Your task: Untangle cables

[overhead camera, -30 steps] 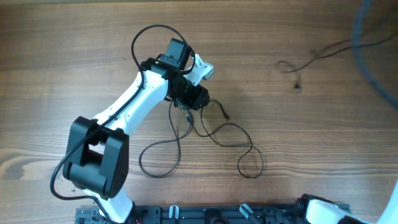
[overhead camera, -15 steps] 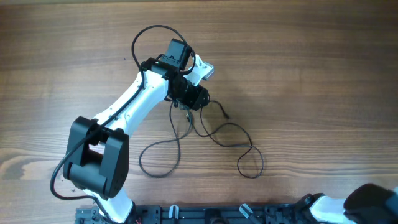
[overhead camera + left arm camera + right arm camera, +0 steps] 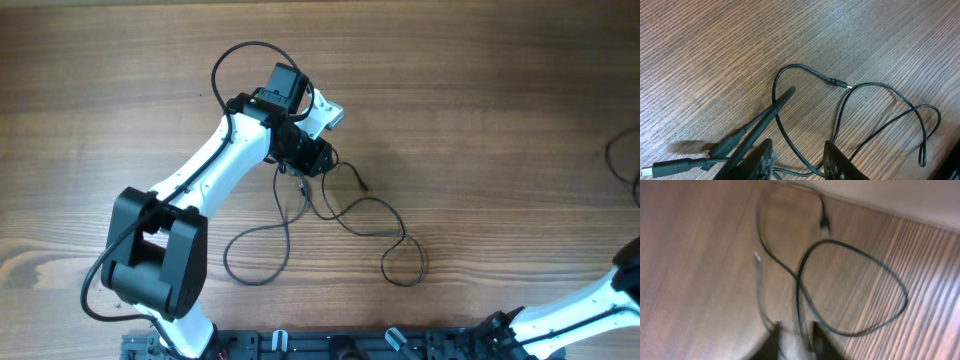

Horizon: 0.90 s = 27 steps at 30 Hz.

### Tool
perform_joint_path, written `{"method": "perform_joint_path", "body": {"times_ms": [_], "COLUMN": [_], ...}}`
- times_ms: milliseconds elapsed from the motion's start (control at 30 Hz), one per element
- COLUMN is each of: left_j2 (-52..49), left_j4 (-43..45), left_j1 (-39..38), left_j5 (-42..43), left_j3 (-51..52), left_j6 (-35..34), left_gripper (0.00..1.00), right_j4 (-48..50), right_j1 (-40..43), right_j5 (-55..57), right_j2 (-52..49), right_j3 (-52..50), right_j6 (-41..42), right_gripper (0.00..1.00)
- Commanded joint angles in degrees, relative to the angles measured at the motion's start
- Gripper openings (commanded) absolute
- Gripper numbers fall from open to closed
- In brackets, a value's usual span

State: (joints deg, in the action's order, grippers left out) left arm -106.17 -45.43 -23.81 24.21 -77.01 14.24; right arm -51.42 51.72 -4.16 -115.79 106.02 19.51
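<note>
- Left gripper (image 3: 312,158) sits low over the wooden table (image 3: 480,60), near its centre, at the upper end of the black cable (image 3: 346,216).
- Left wrist view: the left gripper (image 3: 797,162) has its jaws apart, and one strand of the black cable (image 3: 875,86) runs down into the gap between them. No pinch is visible.
- The black cable lies loose on the table in several crossing loops below and to the right of the left gripper. Its small plug end (image 3: 840,83) lies flat on the wood.
- A thicker dark lead (image 3: 760,122) lies just left of the left fingers.
- Right arm (image 3: 580,312) enters at the lower right corner.
- Right wrist view is blurred. A second cable (image 3: 890,277) lies looped on the table, with strands leading in between the right gripper (image 3: 794,341) fingers. They do not clamp it.
- The second cable (image 3: 612,158) also shows at the right edge of the overhead view, well apart from the black cable.
</note>
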Motion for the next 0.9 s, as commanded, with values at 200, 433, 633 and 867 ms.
{"method": "perform_joint_path", "body": {"times_ms": [200, 433, 633, 867], "left_j2": [1.2, 1.2, 1.5, 10.3], "left_j4": [0.4, 1.0, 4.1, -7.5], "left_j1": [0.2, 0.2, 4.1, 14.6], "left_j5": [-0.1, -0.6, -13.5, -6.5], "left_j3": [-0.7, -0.7, -2.5, -10.3], "left_j6": [-1.2, -1.2, -16.1, -19.4], "left_gripper": [0.37, 0.31, 0.29, 0.41], "right_j4": [-19.6, -30.5, -30.8, -29.6], "right_j1": [-2.8, -10.8, -28.7, -53.5], "right_j5": [-4.5, -17.1, -23.8, -16.4], "right_j2": [-4.4, -4.4, -4.4, -4.4], "right_j3": [0.1, 0.1, 0.1, 0.1], "right_j6": [18.3, 1.4, -20.3, -25.8], "right_gripper": [1.00, 1.00, 1.00, 1.00]}}
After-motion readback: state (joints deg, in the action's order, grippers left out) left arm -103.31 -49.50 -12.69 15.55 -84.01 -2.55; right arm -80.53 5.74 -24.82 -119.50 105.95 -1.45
